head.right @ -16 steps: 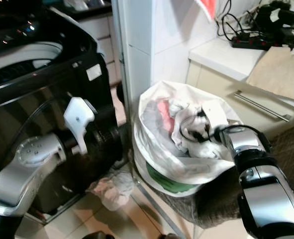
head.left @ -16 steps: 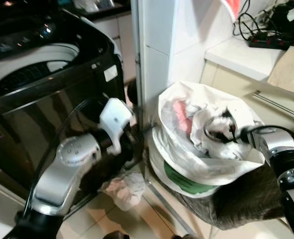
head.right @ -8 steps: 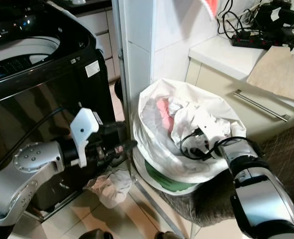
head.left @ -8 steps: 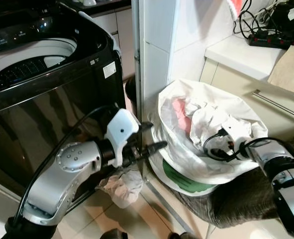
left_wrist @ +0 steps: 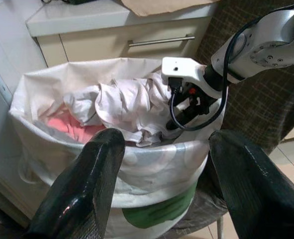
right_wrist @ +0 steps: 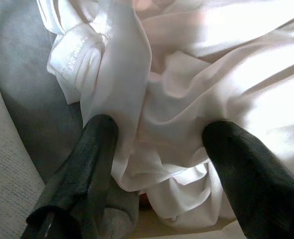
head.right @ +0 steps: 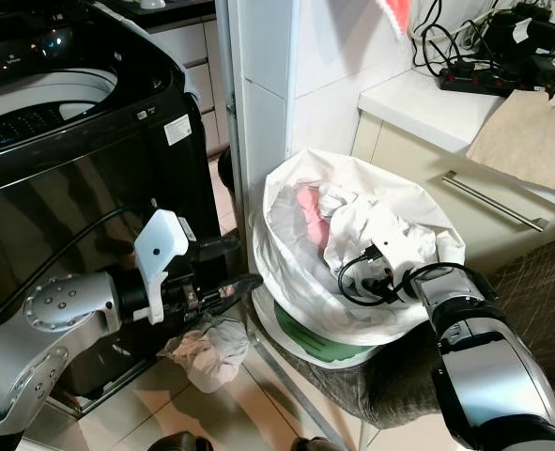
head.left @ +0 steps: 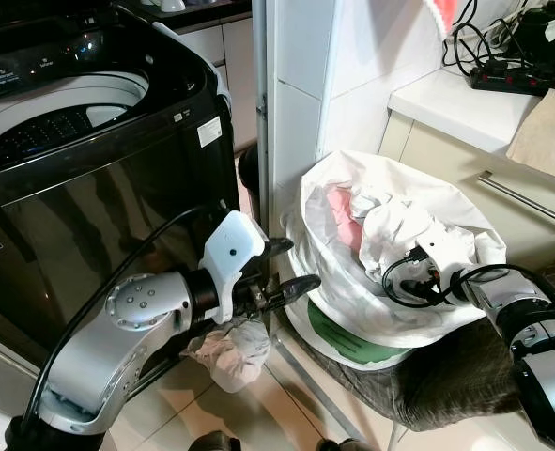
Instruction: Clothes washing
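Clothes, white (head.left: 404,230) with something pink (head.left: 341,209) beneath, sit heaped in a white laundry bag (head.left: 347,305) on a dark woven seat (head.left: 451,376) right of the washing machine (head.left: 89,160), whose top stands open. The right gripper (right_wrist: 156,164) reaches into the bag from the right, its fingers spread wide on either side of a fold of white cloth, not yet closed on it. The left gripper (left_wrist: 161,164) hovers at the bag's near left rim, fingers wide and empty.

A shallow pinch could slip off the loose fold, or catch the bag itself and tip it from the seat. One crumpled garment (head.left: 228,349) lies on the tiled floor (head.left: 286,413) by the machine's foot. A white tiled pillar (head.left: 300,103) stands behind, with a counter (head.left: 451,103) carrying a power strip (head.left: 516,75) far right.
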{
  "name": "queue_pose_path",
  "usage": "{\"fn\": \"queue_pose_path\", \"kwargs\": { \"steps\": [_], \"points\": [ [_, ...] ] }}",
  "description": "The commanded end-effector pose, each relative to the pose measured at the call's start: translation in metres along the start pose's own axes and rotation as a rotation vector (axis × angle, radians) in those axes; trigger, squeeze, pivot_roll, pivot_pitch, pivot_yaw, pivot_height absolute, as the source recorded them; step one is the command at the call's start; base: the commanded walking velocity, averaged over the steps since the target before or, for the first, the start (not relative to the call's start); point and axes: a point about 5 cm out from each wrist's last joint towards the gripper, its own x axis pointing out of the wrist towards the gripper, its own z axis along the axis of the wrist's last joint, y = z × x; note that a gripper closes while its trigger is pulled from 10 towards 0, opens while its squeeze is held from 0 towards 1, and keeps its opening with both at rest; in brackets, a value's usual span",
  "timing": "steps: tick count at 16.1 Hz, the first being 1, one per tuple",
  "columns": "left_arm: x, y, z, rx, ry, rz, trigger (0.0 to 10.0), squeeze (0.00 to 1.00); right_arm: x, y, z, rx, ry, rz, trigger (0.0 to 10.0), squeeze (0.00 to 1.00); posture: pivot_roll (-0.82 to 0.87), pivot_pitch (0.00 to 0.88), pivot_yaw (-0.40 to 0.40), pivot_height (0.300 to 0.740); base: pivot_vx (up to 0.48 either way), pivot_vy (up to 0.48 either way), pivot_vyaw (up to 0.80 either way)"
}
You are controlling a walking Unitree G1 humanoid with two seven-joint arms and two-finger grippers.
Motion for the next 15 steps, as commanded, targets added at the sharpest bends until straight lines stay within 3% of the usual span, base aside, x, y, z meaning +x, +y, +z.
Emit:
{"fn": "queue_pose_path", "kwargs": {
  "steps": [1, 13, 15],
  "points": [
    [-0.004, 0.0, 0.002, 0.002, -0.002, 0.008, 10.0, 0.0, -0.001, -0.001, 0.004, 0.007, -0.016, -0.002, 0.0, 0.0, 0.07, 0.067, 0.013, 0.74, 0.0, 0.0, 0.0],
    [-0.001, 0.001, 0.0, 0.014, 0.015, -0.021, 10.0, 0.0, -0.005, -0.01, 0.0, 0.07, -0.052, -0.03, 0.0, 0.0, 0.05, 0.014, 0.026, 0.74, 0.0, 0.0, 0.0],
    [0.0, 0.004, 0.002, 0.023, 0.0, -0.005, 10.0, 0.0, -0.006, -0.012, 0.002, 0.137, -0.097, -0.03, 0.0, 0.0, 0.04, 0.005, 0.029, 0.74, 0.0, 0.0, 0.0]
  ]
}}
